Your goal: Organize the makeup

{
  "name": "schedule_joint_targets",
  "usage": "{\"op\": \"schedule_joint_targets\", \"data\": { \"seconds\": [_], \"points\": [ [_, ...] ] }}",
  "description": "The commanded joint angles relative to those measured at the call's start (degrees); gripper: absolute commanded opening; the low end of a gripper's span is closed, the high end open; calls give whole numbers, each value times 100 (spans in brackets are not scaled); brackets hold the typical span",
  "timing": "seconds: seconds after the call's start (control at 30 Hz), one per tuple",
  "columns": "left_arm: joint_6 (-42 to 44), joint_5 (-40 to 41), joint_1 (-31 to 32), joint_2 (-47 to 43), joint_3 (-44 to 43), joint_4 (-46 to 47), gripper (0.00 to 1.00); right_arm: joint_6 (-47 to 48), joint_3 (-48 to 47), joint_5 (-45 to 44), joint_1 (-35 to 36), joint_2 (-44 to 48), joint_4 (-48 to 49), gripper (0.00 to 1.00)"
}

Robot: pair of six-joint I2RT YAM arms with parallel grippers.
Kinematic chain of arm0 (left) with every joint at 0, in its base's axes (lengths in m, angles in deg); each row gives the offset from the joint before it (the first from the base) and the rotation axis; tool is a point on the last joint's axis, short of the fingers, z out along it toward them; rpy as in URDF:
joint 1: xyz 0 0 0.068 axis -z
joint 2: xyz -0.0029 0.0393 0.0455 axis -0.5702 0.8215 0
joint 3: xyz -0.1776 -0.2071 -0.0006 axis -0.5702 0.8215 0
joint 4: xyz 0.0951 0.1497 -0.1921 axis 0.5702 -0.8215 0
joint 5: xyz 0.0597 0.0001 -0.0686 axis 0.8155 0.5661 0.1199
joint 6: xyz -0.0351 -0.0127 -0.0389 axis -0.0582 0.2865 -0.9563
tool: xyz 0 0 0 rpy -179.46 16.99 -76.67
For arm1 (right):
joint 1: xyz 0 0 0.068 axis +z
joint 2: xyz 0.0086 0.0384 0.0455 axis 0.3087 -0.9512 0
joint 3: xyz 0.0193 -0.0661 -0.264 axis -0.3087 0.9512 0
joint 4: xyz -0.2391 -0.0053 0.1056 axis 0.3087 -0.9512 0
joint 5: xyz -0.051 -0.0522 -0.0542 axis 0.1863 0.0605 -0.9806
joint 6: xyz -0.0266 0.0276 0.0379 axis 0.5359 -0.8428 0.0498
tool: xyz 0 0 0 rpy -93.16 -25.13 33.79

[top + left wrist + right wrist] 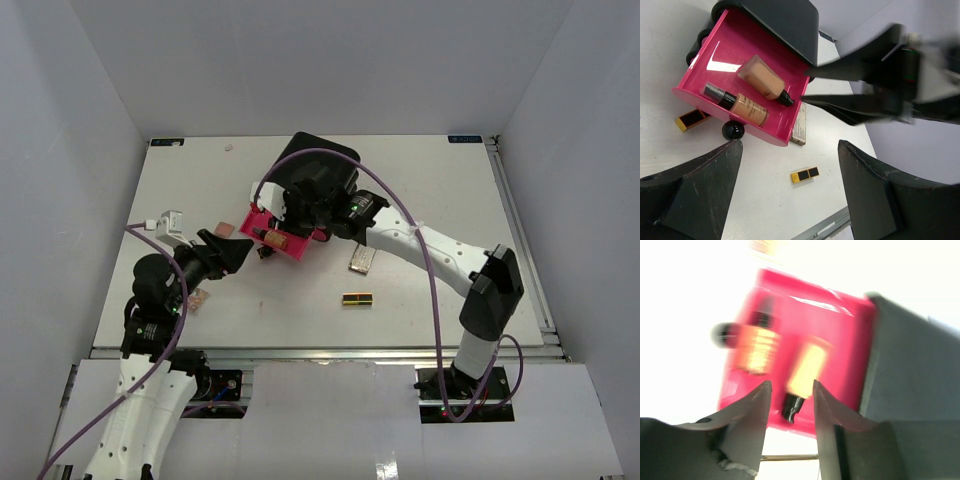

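Left arm first: elbow folded low at the near edge, forearm angled up and to the right, and the left gripper (790, 145) hovers just short of the front of the pink drawer (722, 45). Its fingers are spread wide, nothing between them.

Now the right arm: it stretches from its base, leftward across the table (450, 200), wrist up over the open drawer. The right gripper (791, 385) points down into it. The fingers (755, 412) are parted by a narrow gap and grip nothing; the wrist view is smeared with blur.

The drawer is pulled out of the black box (785, 20), its round black knob (733, 130) facing the left gripper.

Count the makeup. Two tan bottles with black caps lie inside the drawer: the far bottle (760, 79), its cap toward the right gripper's tips, and the near bottle (745, 107) along the front wall. Two lipstick tubes, both on the table: the first lipstick tube (690, 119) just beside the knob, the second lipstick tube (805, 175) alone toward the near edge. One flat palette (362, 260) lies to the right of the drawer, under the right forearm. One pinkish piece (224, 229) sits left of the drawer, and one small tan item (198, 300), too small to identify, lies beside the left arm.
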Motion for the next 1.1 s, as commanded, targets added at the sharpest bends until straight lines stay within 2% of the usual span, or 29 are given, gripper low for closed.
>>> {"op": "schedule_joint_targets", "data": {
  "seconds": [0.0, 0.07, 0.17, 0.37, 0.57, 0.63, 0.8, 0.93, 1.07],
  "points": [
    [49, 58, 10, -73, -161, -225, 88, 1182, -198, 2912, 164, 362, -1432, 35],
    [15, 68, 5, -151, -216, -293, 88, 1289, -27, 2811, 422, 304, -1505, 25],
    [1, 141, 10, -278, -302, -469, 88, 1189, 129, 2285, 771, 120, -1380, 16],
    [45, 435, 7, -499, -454, -861, 88, 526, 159, 377, 1492, -515, -606, 14],
    [-187, 1598, 10, -1222, -514, -1562, 89, 135, -33, -693, 1606, -1023, -246, 15],
    [-251, 2231, 10, -1623, -549, -1807, 90, 83, -51, -853, 1606, -1146, -139, 16],
    [-250, 3137, 10, -2051, -784, -2296, 90, -150, -89, -1224, 1606, -1436, 47, 16],
    [-123, 3183, 10, -2069, -903, -2454, 89, -324, -235, -1233, 1573, -1537, 56, 15],
    [-14, 2995, 10, -2020, -873, -2519, 89, -452, -342, -633, 1408, -1262, 13, 15]
  ]
}}
